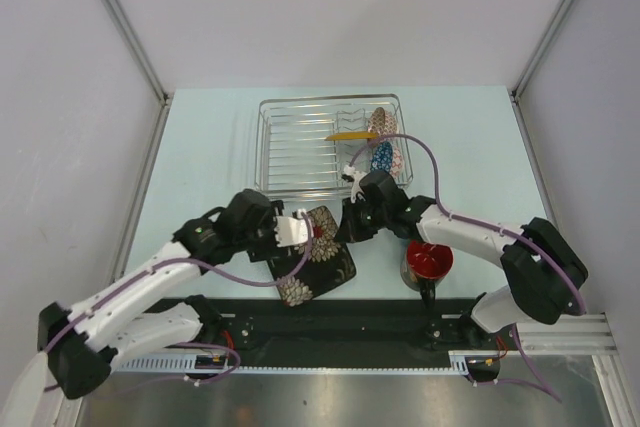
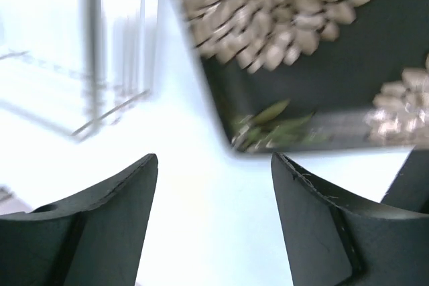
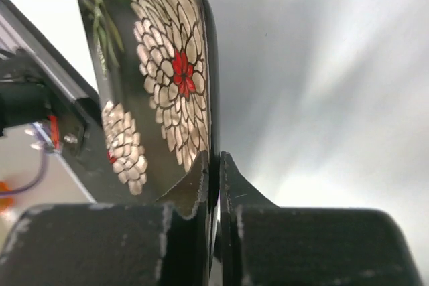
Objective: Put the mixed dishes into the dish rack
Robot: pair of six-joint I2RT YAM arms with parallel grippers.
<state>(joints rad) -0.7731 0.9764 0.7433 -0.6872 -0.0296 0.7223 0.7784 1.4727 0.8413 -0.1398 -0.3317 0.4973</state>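
Now, right pincer [image 3: 214, 164] tight on the black flowered plate [image 3: 167, 65], left pincer [image 2: 214, 165] apart.

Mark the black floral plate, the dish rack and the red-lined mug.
black floral plate [image 1: 325, 262], top view, patterned upper face.
dish rack [image 1: 298, 155], top view, bare wire bars on its left half.
red-lined mug [image 1: 430, 262], top view, red inside.
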